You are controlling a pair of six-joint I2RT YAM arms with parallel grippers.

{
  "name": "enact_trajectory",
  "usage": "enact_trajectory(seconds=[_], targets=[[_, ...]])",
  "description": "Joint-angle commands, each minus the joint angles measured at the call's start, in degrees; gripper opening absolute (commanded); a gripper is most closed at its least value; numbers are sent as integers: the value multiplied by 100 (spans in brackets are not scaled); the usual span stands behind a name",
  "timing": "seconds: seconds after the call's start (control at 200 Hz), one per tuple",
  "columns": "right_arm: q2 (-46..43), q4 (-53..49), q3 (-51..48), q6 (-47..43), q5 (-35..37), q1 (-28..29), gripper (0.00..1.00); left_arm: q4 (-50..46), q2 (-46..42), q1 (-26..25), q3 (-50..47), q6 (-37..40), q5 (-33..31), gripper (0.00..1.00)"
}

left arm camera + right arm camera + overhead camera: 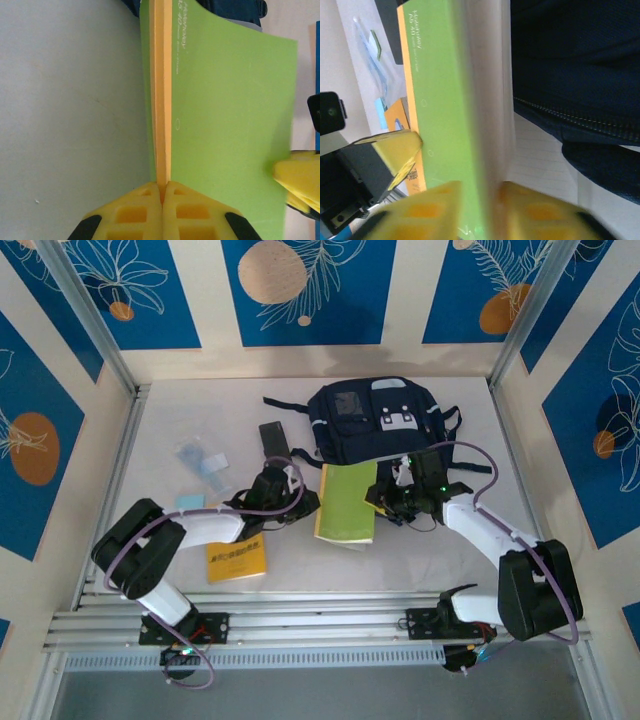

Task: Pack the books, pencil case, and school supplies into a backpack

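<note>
The light green book point(348, 502) lies in front of the navy backpack point(370, 420), held from both sides. My left gripper point(162, 187) is shut on its orange spine edge point(161, 100). My right gripper point(492, 210) is open, its fingers apart with the book's page edge point(450, 100) between them and a lined page point(540, 160) fanned out beside the backpack point(570, 65). The yellow book point(237, 560) lies at the near left. The dark pencil case point(272, 438) rests left of the backpack. A light-blue pad point(190, 502) and a clear piece point(200, 458) sit further left.
Metal frame posts and patterned walls close the table in at the back and on both sides. Rails point(320, 625) run along the near edge by the arm bases. My right gripper's fingertip point(300, 175) shows at the green book's far edge in the left wrist view.
</note>
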Motion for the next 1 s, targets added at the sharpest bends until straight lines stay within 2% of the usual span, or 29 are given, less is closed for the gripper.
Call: enact_trajectory(seconds=[0.0,0.145,0.16,0.17,0.36,0.555,0.63,0.705,0.79,0.995], targets=[[-315,-429,332,26,218,28,64,-334,-613,189,570,384,6,0],[-385,-897,742,3,481,38,88,-1308,-1095,668,1059,845,-456,0],[-385,-918,777,4,477,40,97,-1380,-1123,710,1116,888,-494,0],[-387,-933,806,8,475,49,100,-1417,-1141,743,1157,908,-521,0],[-380,-970,1125,265,486,380,99,-1585,-1174,1151,1810,1101,-800,0],[-409,-278,1004,1092,625,952,100,-1303,-962,1223,2092,917,-870,0],[-411,527,672,1867,850,1247,100,-898,-939,1215,1867,531,-1004,0],[-378,1772,215,2592,1192,1614,100,-376,-964,1197,1523,63,-1251,0],[-288,2942,-180,3222,1838,1966,100,170,-1042,1115,1102,-352,-1647,0],[165,4276,-268,4073,2240,2407,100,1079,-1149,836,501,-772,-2486,0]])
